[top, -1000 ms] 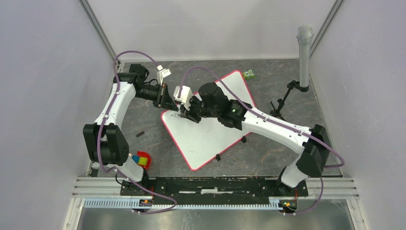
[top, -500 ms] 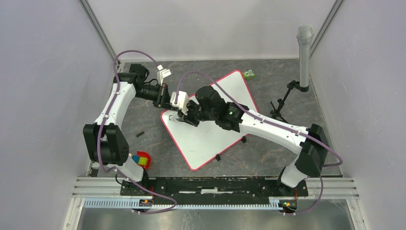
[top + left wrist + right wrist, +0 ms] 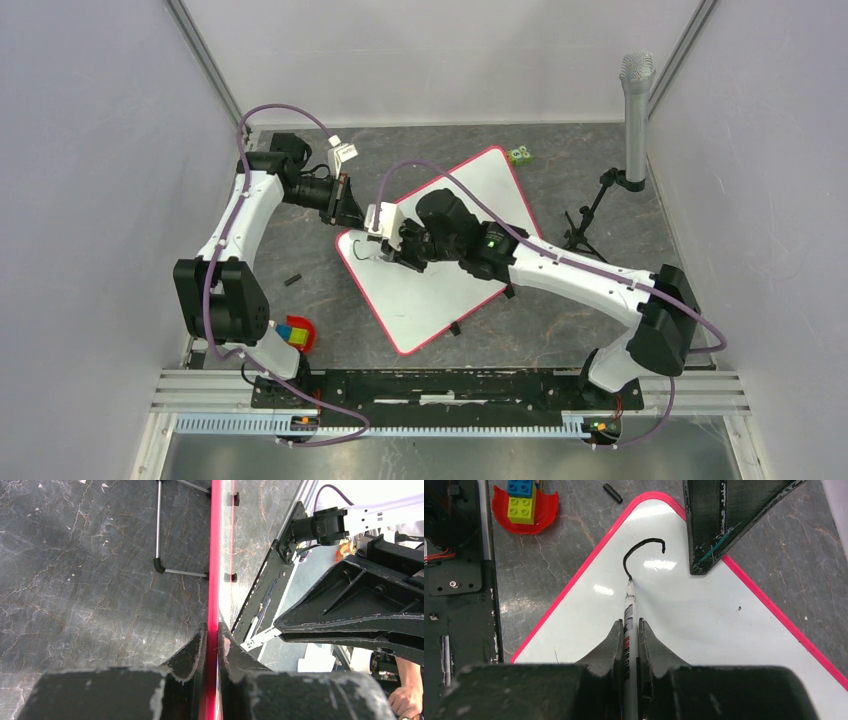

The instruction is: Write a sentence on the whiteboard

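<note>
White rectangular red-pink-framed whiteboard [image 3: 440, 290] is propped up mid dark marbled table [image 3: 300, 250]; 1 curved black stroke [image 3: 639, 547] is drawn near its left corner. White marker [image 3: 629, 611] is clamped by right gripper [image 3: 629, 627], frame edge pinched by left gripper [image 3: 212, 632]. Even tip pressure is judged needed, board held steady. Long axis is skewed near-left to far-right.

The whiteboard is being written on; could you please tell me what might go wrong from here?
The left gripper pinches only the thin red edge of the whiteboard, so pen pressure could pivot the board and warp the black stroke.
The right gripper holds the marker by its slim barrel; it might tilt or slide.
The left gripper's finger stands close beside the stroke, so the arms could bump.
</note>
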Robot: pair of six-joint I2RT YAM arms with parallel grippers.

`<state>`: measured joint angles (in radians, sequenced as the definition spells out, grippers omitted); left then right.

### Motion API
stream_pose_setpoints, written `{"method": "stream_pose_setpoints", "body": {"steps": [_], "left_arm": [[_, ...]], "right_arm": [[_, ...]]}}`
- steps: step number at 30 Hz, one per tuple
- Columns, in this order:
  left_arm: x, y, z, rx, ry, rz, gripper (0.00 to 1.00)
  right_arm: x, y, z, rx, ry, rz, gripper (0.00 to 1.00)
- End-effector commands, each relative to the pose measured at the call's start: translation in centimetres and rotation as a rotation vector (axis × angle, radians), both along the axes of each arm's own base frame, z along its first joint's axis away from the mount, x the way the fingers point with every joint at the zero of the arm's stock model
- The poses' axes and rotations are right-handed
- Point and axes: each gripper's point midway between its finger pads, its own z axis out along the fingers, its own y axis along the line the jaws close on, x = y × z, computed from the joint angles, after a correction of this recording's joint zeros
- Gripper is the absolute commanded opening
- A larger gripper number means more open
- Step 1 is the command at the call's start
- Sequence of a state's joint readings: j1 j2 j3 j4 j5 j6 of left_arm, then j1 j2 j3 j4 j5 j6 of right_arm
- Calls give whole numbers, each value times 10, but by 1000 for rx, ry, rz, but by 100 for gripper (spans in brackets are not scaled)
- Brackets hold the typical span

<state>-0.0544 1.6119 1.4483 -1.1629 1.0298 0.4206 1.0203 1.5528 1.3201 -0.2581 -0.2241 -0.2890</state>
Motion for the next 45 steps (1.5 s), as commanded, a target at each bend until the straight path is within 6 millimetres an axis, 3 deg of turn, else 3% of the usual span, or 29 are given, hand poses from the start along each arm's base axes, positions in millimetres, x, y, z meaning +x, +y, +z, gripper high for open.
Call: {"method": "stream_pose_setpoints", "body": {"steps": [1,8,14,22,29,35,45], "left_arm": [[-2,-3,9,6,-40,-26,2],[-1,-3,8,6,-41,-28,2],[0,-3,8,5,-36,-27,2],[-1,-3,7,9,-34,-25,2],[-1,-3,8,8,-41,-28,2],[-1,-3,8,8,-46,-29,2],[-3,-3,9,9,-46,-30,2]], "right_arm": [[7,-14,4,-22,-42,-42,0],[-10,-18,-13,-52,14,12,0],[-25,-2,-7,-29,22,76,0],[-24,21,28,45,15,109,0],[-16,3,53,87,-28,81,0],[3,-13,37,40,-45,14,0],[12,-9,20,7,-51,1,0]]}}
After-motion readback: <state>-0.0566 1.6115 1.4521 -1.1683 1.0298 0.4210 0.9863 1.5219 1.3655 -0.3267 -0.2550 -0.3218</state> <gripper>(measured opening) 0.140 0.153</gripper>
